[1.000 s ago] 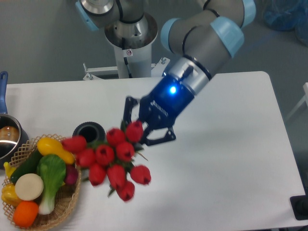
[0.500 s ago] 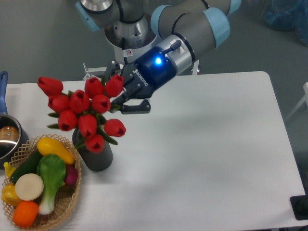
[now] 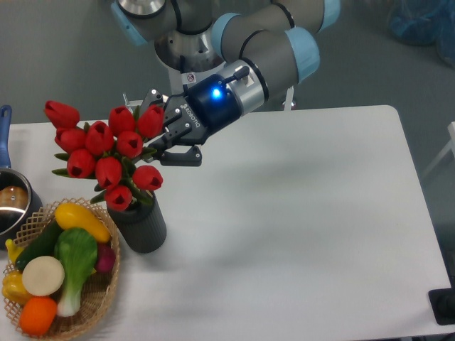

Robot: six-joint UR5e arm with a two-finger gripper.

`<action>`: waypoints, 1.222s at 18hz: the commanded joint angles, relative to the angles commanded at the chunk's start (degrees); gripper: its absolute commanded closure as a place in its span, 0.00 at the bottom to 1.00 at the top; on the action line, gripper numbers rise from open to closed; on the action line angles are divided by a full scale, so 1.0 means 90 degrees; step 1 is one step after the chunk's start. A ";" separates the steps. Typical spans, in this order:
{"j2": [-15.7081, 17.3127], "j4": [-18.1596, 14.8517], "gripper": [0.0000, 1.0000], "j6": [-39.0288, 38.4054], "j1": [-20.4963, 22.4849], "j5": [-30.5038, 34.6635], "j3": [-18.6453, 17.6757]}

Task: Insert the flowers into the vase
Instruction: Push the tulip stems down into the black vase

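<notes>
Red tulip bunch (image 3: 106, 153) above the ribbed vase (image 3: 140, 224) | gripper (image 3: 158, 138) clamps stems | lower straight, release gently.

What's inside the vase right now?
The flowers are held above the vase, with the gripper at the bunch. The buds hide the mouth, so the inside cannot be seen.

The white counter (image 3: 313, 213) bore the dark ribbed vase (image 3: 139, 226) near its left side, a wicker basket (image 3: 99, 298) of toy vegetables just beside it, and a steel pot (image 3: 10, 206) at the left edge.
</notes>
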 joint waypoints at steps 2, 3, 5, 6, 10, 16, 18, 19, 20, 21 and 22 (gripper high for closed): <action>0.0010 0.0010 1.00 0.0039 0.0000 0.0000 -0.0098; 0.0049 0.0000 1.00 0.0049 0.0000 0.0000 -0.0146; 0.0117 0.0000 1.00 0.0049 0.0000 0.0010 -0.0234; 0.0127 0.0010 1.00 0.0058 0.0000 0.0010 -0.0274; 0.0088 0.0000 1.00 0.0448 -0.0029 0.0059 -0.0430; 0.0039 -0.0010 1.00 0.1171 -0.0029 0.0341 -0.0840; 0.0029 -0.0010 1.00 0.1454 -0.0029 0.0391 -0.1025; 0.0029 -0.0019 0.99 0.1629 -0.0039 0.0429 -0.1123; 0.0029 -0.0020 0.99 0.1795 -0.0049 0.0478 -0.1211; -0.0019 -0.0020 0.99 0.1942 -0.0107 0.0517 -0.1279; -0.0068 -0.0020 0.98 0.2069 -0.0146 0.0556 -0.1309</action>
